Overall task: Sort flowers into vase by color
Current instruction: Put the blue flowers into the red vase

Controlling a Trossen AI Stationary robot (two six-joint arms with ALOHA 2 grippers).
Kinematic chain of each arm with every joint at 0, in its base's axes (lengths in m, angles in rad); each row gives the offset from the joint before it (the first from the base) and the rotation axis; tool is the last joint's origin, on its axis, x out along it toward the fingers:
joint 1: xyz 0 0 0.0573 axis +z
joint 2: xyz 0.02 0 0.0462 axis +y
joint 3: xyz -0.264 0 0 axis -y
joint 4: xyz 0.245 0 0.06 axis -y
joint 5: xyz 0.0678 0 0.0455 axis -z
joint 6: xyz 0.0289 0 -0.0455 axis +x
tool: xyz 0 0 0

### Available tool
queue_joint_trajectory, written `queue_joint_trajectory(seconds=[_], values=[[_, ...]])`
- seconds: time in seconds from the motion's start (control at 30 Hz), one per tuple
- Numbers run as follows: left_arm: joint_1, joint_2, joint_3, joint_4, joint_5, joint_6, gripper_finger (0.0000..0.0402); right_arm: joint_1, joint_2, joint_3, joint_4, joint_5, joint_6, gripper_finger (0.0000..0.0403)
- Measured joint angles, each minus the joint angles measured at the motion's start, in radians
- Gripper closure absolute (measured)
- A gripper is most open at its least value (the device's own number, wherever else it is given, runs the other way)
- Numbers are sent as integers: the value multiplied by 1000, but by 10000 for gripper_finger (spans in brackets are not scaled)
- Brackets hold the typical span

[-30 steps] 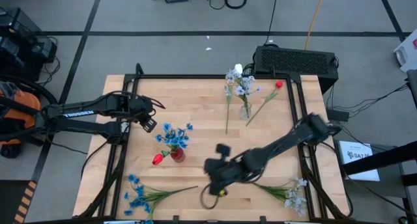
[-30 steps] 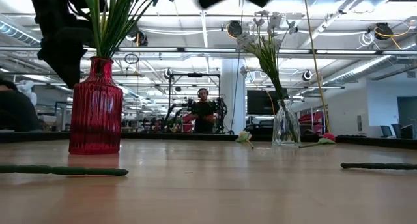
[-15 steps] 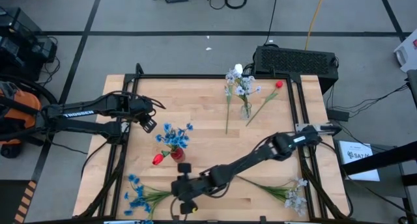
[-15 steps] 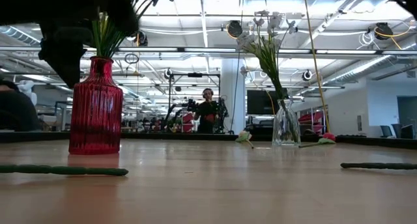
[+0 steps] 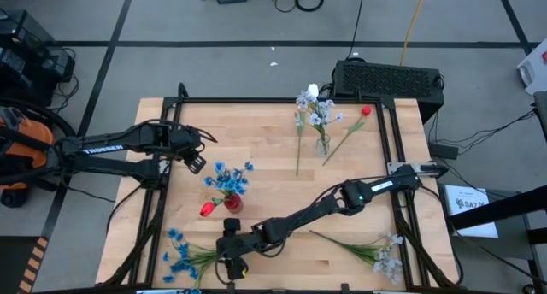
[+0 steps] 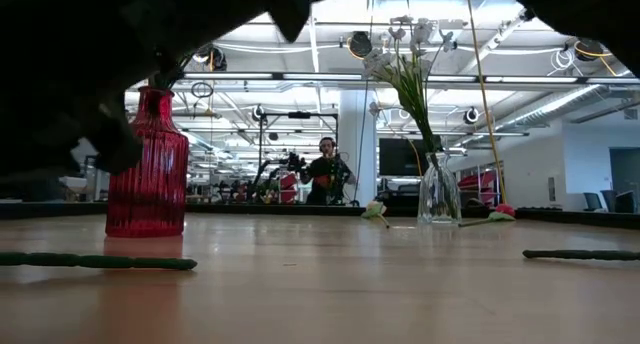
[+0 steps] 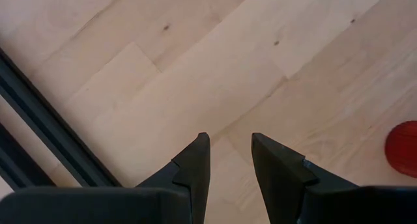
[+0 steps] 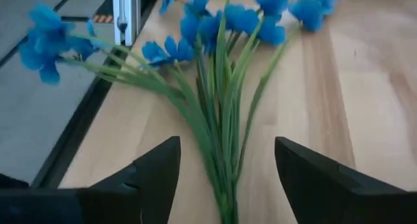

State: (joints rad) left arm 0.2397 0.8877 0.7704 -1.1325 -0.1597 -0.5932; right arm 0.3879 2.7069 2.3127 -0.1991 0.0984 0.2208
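One bunch of blue flowers (image 8: pixel 215 87) is straddled by the spread right gripper (image 8: pixel 225 178); light, floppy stems are best pinched where gathered. Left gripper (image 7: pixel 230 160) idles, parted.

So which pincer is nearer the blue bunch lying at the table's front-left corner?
The right. The right pincer hangs open over the stems of the blue bunch. The left pincer waits far off, beyond the red vase.
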Motion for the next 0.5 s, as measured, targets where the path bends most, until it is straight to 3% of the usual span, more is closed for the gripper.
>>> queue_joint_trajectory(seconds=[0.13, 0.3, 0.4, 0.5], values=[[0, 0, 0, 2, -8, 0, 281, -4, 26, 0, 18, -3, -27, 174], [0, 0, 0, 7, -9, 1, 281, -1, 24, 0, -30, -23, -131, 217], [0, 0, 0, 9, -12, 1, 281, 0, 23, 1, -86, -23, -146, 266], [0, 0, 0, 12, -13, 5, 281, 0, 10, 6, -202, -28, -83, 341]])
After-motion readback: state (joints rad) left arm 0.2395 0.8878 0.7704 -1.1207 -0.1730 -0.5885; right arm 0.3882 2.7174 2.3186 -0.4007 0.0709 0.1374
